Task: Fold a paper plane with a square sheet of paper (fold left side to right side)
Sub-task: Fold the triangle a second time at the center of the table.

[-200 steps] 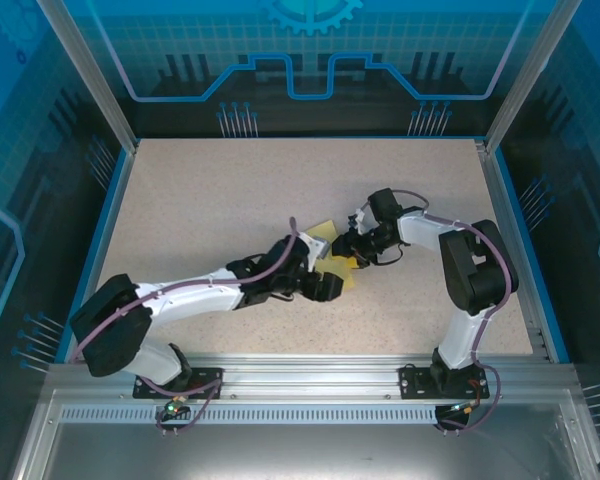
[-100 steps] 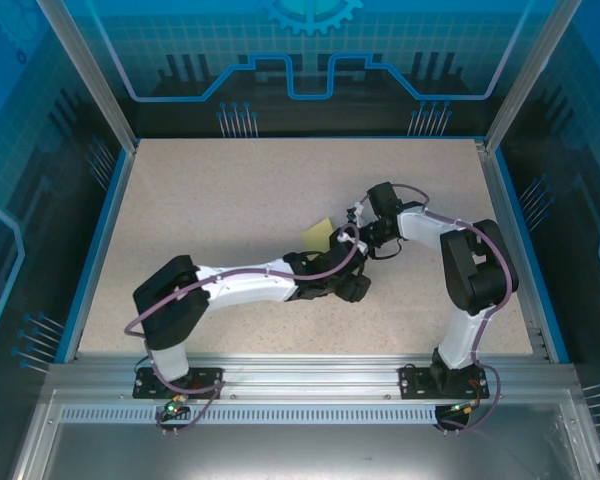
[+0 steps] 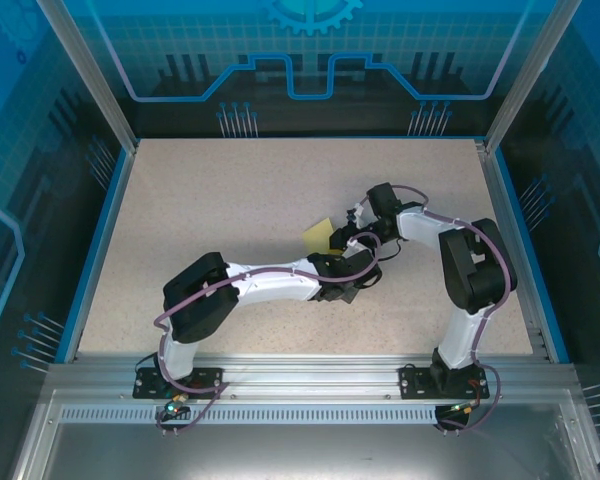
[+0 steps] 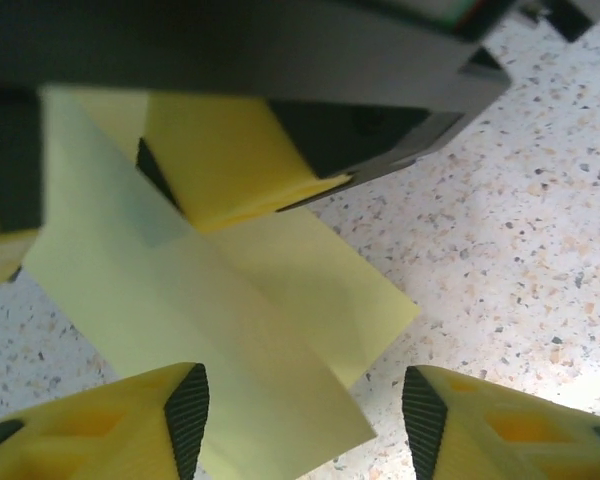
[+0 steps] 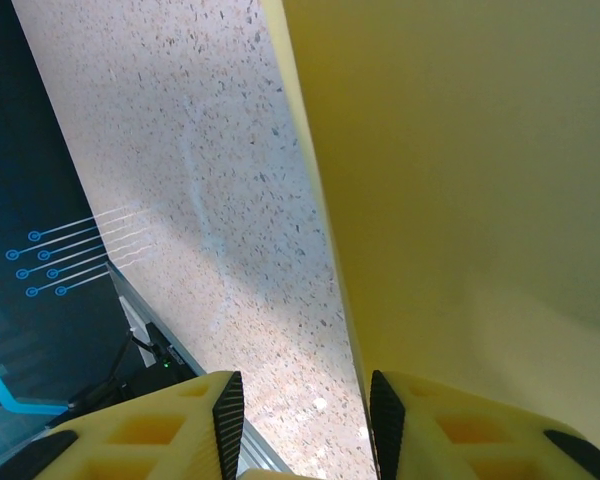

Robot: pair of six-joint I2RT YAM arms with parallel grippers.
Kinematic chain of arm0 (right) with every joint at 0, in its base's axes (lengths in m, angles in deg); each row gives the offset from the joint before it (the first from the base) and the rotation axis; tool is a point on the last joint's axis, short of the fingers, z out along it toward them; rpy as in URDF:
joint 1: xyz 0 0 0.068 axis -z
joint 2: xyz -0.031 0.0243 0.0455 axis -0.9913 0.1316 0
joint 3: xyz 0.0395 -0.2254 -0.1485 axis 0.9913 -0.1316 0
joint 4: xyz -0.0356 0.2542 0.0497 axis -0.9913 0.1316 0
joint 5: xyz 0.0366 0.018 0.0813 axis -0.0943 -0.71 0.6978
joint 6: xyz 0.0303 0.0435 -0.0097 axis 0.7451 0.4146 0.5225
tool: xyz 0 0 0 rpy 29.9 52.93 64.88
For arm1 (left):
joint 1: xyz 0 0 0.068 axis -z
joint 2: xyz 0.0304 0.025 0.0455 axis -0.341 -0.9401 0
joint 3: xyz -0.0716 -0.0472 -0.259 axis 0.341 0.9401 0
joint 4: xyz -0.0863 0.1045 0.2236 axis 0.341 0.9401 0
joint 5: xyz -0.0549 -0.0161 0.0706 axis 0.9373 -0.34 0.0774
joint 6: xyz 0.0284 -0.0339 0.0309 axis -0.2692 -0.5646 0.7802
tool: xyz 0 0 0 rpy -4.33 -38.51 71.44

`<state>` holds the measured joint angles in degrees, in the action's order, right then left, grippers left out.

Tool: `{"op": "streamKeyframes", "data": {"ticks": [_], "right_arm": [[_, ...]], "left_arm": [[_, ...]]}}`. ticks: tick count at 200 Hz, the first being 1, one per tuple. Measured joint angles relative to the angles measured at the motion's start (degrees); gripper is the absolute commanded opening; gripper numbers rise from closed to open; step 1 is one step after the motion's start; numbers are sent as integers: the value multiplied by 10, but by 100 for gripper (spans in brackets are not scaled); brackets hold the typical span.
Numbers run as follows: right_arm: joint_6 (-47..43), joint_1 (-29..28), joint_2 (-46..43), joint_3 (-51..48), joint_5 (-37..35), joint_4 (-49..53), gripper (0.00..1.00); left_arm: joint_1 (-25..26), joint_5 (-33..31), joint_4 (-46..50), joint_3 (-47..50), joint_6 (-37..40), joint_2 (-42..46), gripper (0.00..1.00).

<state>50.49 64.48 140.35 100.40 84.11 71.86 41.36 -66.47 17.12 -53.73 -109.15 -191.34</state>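
Note:
The square sheet of paper (image 3: 318, 236) is pale yellow and partly folded, lying on the speckled table at the centre. In the left wrist view the sheet of paper (image 4: 230, 320) shows creased flaps, one corner reaching between the tips of my left gripper (image 4: 305, 425). Those jaws stand apart and do not pinch it. My left gripper (image 3: 352, 272) sits just in front of my right gripper (image 3: 352, 240). One yellow right finger (image 4: 230, 150) rests on the sheet. My right gripper (image 5: 305, 420) is open, bare table in its gap, and the paper (image 5: 460, 180) runs along its right finger.
The speckled table (image 3: 210, 200) has a blue raised rim (image 3: 108, 220) on the left and right. Metal posts and glass walls enclose it. Both arm bases are bolted to the near rail (image 3: 310, 380). The two arms almost meet over the paper.
My left arm has stretched to the right, bringing its gripper over the paper close to the right gripper. Its jaws have narrowed. The right arm has stayed put.

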Motion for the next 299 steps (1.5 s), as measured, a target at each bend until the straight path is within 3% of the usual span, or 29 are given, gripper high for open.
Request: {"op": "streamKeyframes", "data": {"ticks": [37, 135, 242, 266, 299], "right_arm": [[0, 0, 3, 0, -1, 0, 41], [0, 0, 3, 3, -11, 3, 43], [-16, 74, 3, 90, -31, 35, 51], [-36, 101, -2, 96, -41, 42, 46], [-61, 120, -63, 31, -47, 37, 27]], "left_arm": [[0, -6, 5, 0, 3, 0, 31], [1, -7, 3, 0, 2, 0, 0], [-3, -4, -15, 32, 0, 23, 0], [-11, 17, -28, 44, -2, 37, 0], [-43, 79, -65, 90, -6, 77, 0]]}}
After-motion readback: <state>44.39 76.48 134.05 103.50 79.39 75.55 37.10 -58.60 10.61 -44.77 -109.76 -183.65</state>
